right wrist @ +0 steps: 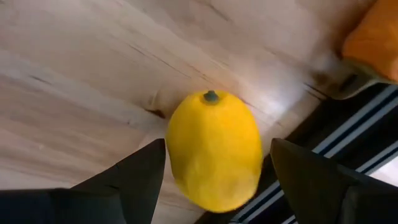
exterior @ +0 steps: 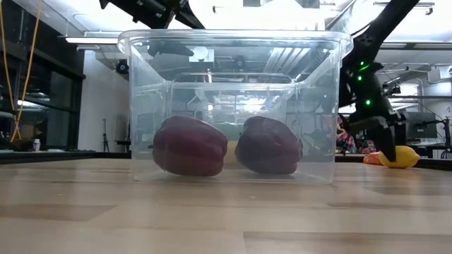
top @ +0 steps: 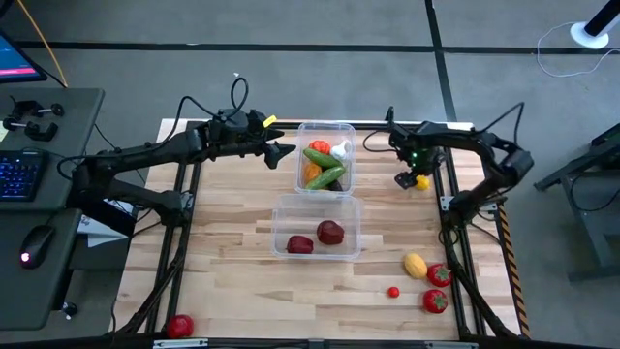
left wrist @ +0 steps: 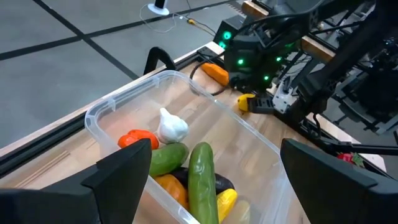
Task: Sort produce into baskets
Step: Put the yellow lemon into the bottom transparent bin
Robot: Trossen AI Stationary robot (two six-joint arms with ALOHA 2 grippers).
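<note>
Step in hand, as I judged it: a pick-up of the lemon (right wrist: 214, 149) at the upper right of the table in the high view, just right of the far basket (top: 350, 155). The right gripper (top: 409, 178) was down over it. In the right wrist view its fingers (right wrist: 134, 180) stood wide apart, one either side of the fruit, with a gap showing on both sides; nothing gripped yet. The lemon lay on the wood near the table edge, an orange piece (right wrist: 373, 37) close by at the frame's upper right corner.

Left gripper (top: 281, 150) hovered at the far basket's left rim, fingers spread, empty. Below it in the left wrist view: garlic (left wrist: 172, 126), a tomato (left wrist: 137, 138), cucumbers (left wrist: 202, 174), something orange and something yellow.

Near basket (top: 276, 228), centre of the high view, held two dark red pieces (top: 315, 238).

Loose on the table: a second lemon (top: 415, 265) and three red pieces (top: 435, 288) at lower right, one red piece (top: 179, 326) at lower left.

Next move likely calls for closing squarely on the lemon, which is round and may roll, then a lift clear of the rim to a basket.

Hard to make out:
- Fingertip contact with the table, hidden under the lemon.
- The orange piece, cut off; carrot or pepper, could not tell.
- In the low view the near basket blocked most of what lay behind.
- The dark piece under the cucumbers.
</note>
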